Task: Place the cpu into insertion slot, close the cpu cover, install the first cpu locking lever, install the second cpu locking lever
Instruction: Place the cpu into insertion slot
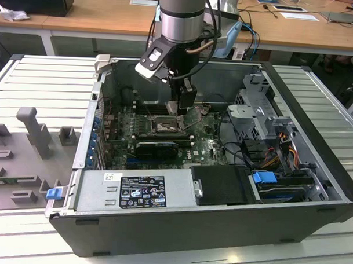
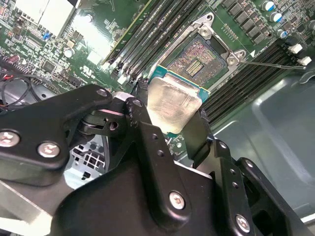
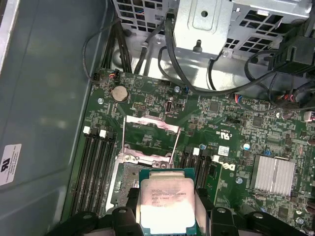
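Second wrist view: gripper [image 2: 171,112] clamped on the cpu [image 2: 174,96], hanging near the open insertion slot [image 2: 197,56]. Judged risk: any misalignment on lowering could damage its contacts.

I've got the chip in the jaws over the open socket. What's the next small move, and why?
Probably ease the gripper slowly straight down. It is shut on the small square silver-topped cpu, which hangs above the square black-framed insertion slot; the slot's contacts lie bare and the thin grey metal cpu cover stands raised, so nothing seems to block it. Alignment is hard to judge.
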Controlling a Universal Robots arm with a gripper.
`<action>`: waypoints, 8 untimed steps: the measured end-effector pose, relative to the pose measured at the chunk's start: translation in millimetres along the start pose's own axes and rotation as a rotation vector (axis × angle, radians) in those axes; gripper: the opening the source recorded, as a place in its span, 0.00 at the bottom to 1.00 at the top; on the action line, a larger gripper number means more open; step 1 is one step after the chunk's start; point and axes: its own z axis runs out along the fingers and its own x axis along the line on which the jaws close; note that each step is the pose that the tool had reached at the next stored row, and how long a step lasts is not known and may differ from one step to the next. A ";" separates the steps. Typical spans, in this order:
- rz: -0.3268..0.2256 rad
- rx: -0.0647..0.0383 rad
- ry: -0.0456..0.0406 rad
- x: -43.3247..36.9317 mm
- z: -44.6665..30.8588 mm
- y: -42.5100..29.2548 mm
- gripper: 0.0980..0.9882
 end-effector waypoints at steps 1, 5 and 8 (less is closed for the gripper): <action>0.012 0.000 -0.0008 0.0 0.9 0.0 0.48; 0.042 -0.001 -0.0035 0.1 8.2 -1.0 0.48; 0.079 -0.001 -0.0066 0.0 12.4 -1.3 0.48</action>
